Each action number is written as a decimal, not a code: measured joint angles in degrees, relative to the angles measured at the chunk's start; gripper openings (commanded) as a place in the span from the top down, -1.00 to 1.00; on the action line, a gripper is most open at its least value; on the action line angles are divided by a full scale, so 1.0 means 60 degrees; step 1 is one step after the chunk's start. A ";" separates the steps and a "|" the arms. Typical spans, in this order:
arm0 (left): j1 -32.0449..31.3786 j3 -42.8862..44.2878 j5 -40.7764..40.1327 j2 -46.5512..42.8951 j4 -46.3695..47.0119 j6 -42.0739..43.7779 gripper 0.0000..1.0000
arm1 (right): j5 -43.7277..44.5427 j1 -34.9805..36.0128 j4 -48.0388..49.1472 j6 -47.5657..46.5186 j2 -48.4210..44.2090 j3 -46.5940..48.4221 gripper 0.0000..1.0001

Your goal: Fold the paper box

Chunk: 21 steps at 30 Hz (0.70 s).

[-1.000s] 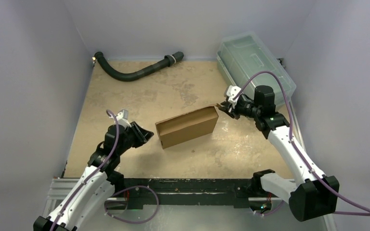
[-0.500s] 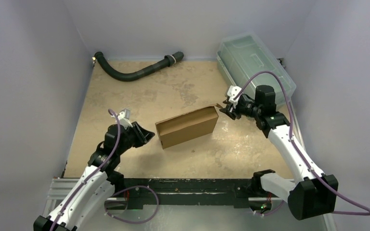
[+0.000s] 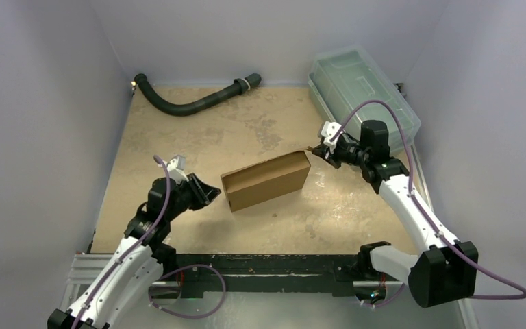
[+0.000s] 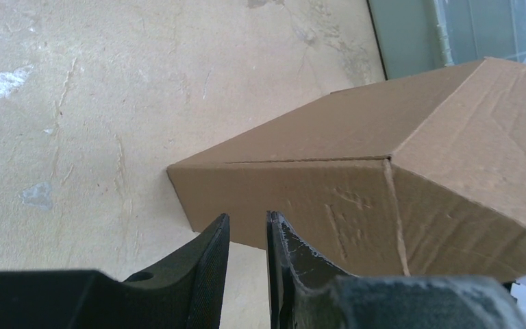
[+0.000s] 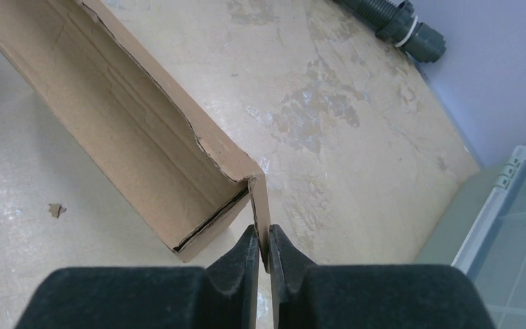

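Observation:
The paper box (image 3: 266,180), plain brown cardboard, lies folded shallow in the middle of the table. My left gripper (image 3: 214,192) sits low just off its left end. In the left wrist view its jaws (image 4: 248,223) stand a narrow gap apart with nothing between them, and the box's end wall (image 4: 301,199) is right ahead. My right gripper (image 3: 317,152) is at the box's far right corner. In the right wrist view the right gripper (image 5: 265,236) is shut on a thin upright flap (image 5: 260,199) that sticks out from the box's open end (image 5: 116,123).
A clear greenish lidded bin (image 3: 359,92) stands at the back right, close behind my right arm. A black corrugated hose (image 3: 192,103) lies along the back edge. Grey walls close in the table on the left, back and right.
My right gripper opened briefly beside the box's right corner, then closed on the flap there. The box and my left arm have stayed put.

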 measured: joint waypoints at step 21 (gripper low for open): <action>0.0000 0.0004 0.0033 0.1843 0.1086 0.0291 0.53 | -0.0131 0.0182 0.0178 0.1166 -0.0222 0.0000 1.00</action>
